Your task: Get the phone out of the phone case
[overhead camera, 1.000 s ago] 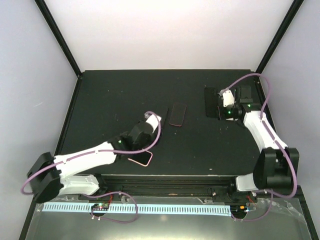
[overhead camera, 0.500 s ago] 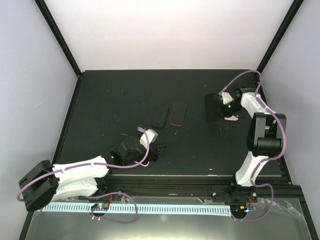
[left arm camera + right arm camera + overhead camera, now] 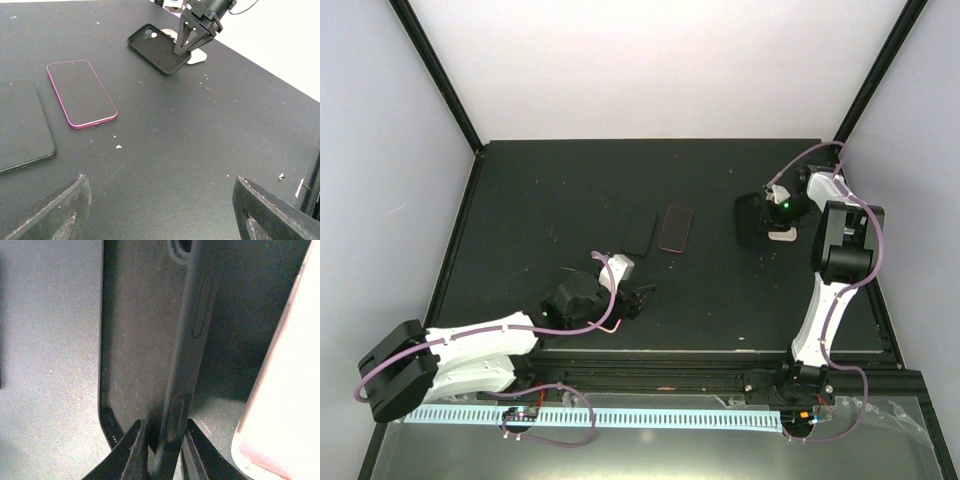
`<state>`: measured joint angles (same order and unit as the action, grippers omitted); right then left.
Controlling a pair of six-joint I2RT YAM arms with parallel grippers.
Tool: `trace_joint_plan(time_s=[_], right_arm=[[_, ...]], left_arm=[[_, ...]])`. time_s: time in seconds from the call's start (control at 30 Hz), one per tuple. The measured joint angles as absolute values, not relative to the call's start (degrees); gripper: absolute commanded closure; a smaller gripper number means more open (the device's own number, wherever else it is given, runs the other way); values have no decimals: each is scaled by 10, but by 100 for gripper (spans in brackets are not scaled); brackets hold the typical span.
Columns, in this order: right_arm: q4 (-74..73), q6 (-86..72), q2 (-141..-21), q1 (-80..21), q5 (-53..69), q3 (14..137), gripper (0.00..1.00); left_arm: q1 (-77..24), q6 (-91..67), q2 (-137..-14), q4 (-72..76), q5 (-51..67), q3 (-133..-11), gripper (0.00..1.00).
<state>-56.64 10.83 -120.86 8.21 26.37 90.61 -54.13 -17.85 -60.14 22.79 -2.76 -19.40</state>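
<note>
Right claw (image 3: 162,452) barely parted astride phone case (image 3: 135,340) wall; left claw (image 3: 160,210) wide.

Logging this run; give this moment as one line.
left gripper: open, empty | right gripper: astride case wall | pink phone: bare

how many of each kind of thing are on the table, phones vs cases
phones: 3 (black phone, pink phone, pale-edged phone by the left arm)
empty cases: 1 (black case)
unclear: 1 (pale flat item beside the black case, maybe another case)
total: 5
</note>
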Motion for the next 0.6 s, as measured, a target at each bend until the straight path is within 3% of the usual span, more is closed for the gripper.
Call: trace_joint_plan(time_s=[0.37, 0.6], right_arm=[[-598, 119, -1215, 83, 255, 921, 62], [-589, 131, -1082, 84, 236, 795, 61]], left_arm=[[-536, -189, -609, 228, -28, -194, 17], [-533, -231, -591, 191, -53, -198, 10]])
